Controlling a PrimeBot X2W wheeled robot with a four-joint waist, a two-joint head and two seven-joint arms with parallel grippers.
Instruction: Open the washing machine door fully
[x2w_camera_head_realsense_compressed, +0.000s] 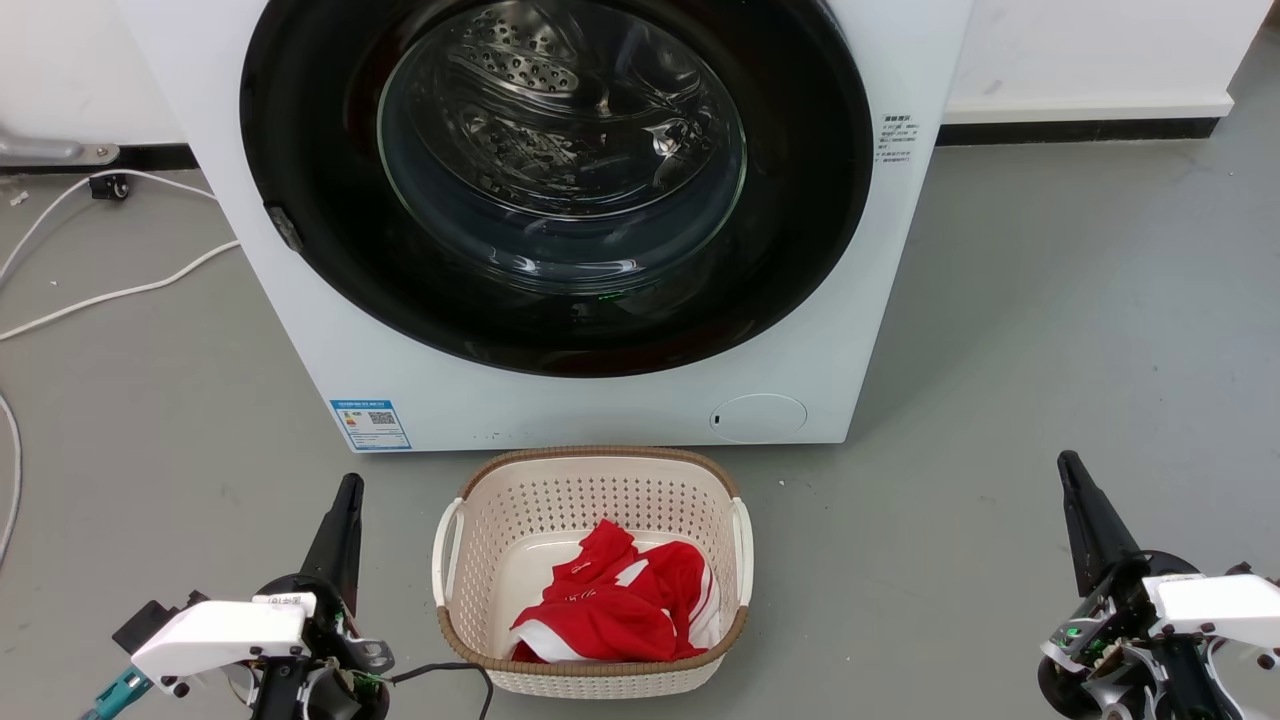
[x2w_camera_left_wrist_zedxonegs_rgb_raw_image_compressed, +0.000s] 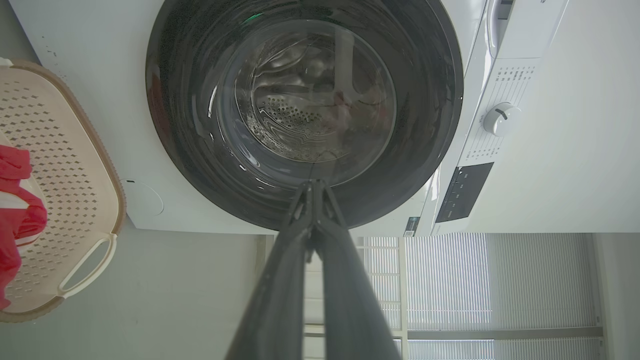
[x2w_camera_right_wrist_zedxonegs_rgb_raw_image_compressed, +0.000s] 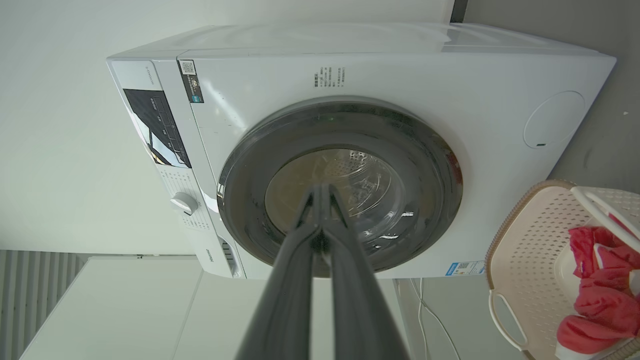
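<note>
The washing machine (x2w_camera_head_realsense_compressed: 300, 330) is a white front-loader standing on the grey floor ahead of me. Its door (x2w_camera_head_realsense_compressed: 300, 100), a wide glossy black disc with a clear glass bowl window, lies flat against the front, shut; a small latch sits on its left rim. The door (x2w_camera_left_wrist_zedxonegs_rgb_raw_image_compressed: 200, 165) also faces the left wrist camera, and the door (x2w_camera_right_wrist_zedxonegs_rgb_raw_image_compressed: 440, 175) faces the right wrist camera. My left gripper (x2w_camera_head_realsense_compressed: 349, 484) is low at the left, shut and empty, well short of the machine. My right gripper (x2w_camera_head_realsense_compressed: 1066, 462) is low at the right, shut and empty too.
A cream laundry basket (x2w_camera_head_realsense_compressed: 590, 465) holding a red and white garment (x2w_camera_head_realsense_compressed: 610, 610) stands on the floor directly before the machine, between my grippers. White cables (x2w_camera_head_realsense_compressed: 110, 295) trail over the floor at the left. A control panel with a dial (x2w_camera_left_wrist_zedxonegs_rgb_raw_image_compressed: 500, 119) is on the machine.
</note>
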